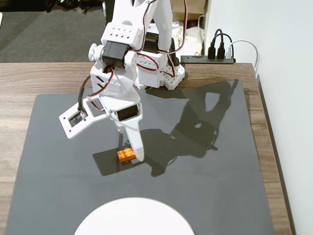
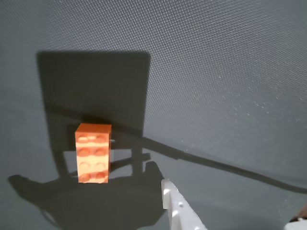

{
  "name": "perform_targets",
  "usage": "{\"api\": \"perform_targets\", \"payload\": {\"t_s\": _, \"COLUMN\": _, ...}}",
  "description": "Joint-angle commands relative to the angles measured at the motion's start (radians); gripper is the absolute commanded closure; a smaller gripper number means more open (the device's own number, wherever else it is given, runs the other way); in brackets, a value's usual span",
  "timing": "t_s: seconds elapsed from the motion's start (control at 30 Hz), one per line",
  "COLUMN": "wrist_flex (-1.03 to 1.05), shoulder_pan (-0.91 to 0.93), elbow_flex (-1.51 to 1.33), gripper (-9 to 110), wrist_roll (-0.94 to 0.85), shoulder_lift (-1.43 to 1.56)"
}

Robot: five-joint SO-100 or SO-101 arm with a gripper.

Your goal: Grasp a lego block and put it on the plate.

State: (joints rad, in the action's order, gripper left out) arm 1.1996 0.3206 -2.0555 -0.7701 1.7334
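A small orange lego block (image 1: pixel 125 155) lies flat on the black mat, studs up. In the wrist view the lego block (image 2: pixel 93 152) sits left of centre, inside the arm's shadow. My gripper (image 1: pixel 131 151) hangs straight down over it, its white finger (image 1: pixel 136 145) hovering just right of the brick. The wrist view shows only one white finger (image 2: pixel 176 203), at the bottom edge, right of the brick with a gap between them. Nothing is held, and the jaws stand open. The white plate (image 1: pixel 134 218) lies at the mat's near edge, partly cut off.
The black mat (image 1: pixel 220 186) covers most of the wooden table (image 1: pixel 19 83). The arm's white base (image 1: pixel 164 73) stands at the mat's far edge, with a black power strip (image 1: pixel 208 58) and plugs behind it. A white wall runs along the right side.
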Motion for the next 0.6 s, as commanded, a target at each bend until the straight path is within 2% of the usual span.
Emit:
{"api": "perform_targets", "payload": {"t_s": 0.0, "wrist_flex": -0.012, "shoulder_pan": -0.005, "elbow_flex": 0.052, "gripper": 54, "wrist_roll": -0.008, "shoulder_lift": -0.014}}
{"api": "perform_targets", "payload": {"t_s": 0.57, "wrist_flex": -0.098, "shoulder_pan": -0.052, "elbow_flex": 0.129, "gripper": 55, "wrist_roll": 0.009, "shoulder_lift": -0.144}}
